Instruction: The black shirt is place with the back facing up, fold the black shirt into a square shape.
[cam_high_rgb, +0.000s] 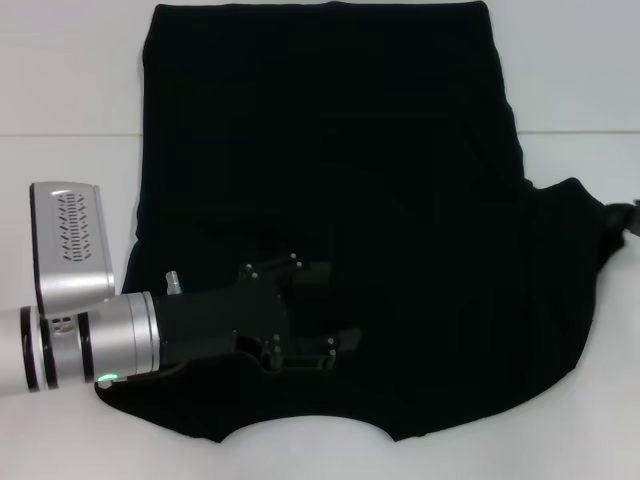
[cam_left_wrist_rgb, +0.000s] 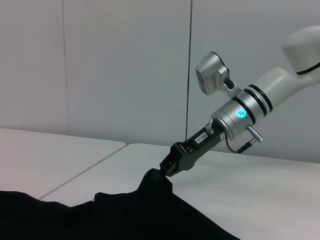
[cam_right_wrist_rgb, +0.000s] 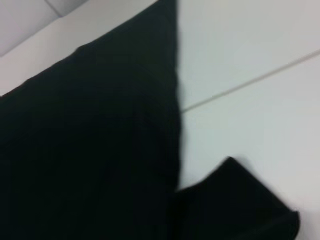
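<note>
The left end effector (cam_high_rgb: 320, 320) is reaching in from approx. 9 o'clock of the head view, silver wrist first, black body lying over the lower-left part of the black shirt (cam_high_rgb: 350, 180). Its fingers are sitting dark on dark cloth, so whether they're open or closed can't be told; contact w/ the fabric is also unclear from here.

The black shirt is lying spread flat on the white desk (cam_high_rgb: 70, 80), covering most of the middle of the head view, from 12 o'clock down to approx. 6 o'clock. Plain black side is facing up, no lettering showing. The near edge at 6 o'clock is curving inward. The left sleeve isn't sticking out, while at approx. 3 o'clock the right sleeve is stretching out sideways to a point.

The right end effector (cam_left_wrist_rgb: 167, 170) is showing in the left wrist view, angled down to the desk, and is pinching that sleeve tip, fingers closed on the cloth, which is rising in a small peak at the grip. In the head view only a bit of it is showing at the 3 o'clock edge. The right wrist view is showing the shirt's straight side edge and a sleeve on the white desk, w/ a seam line crossing the desk surface.
</note>
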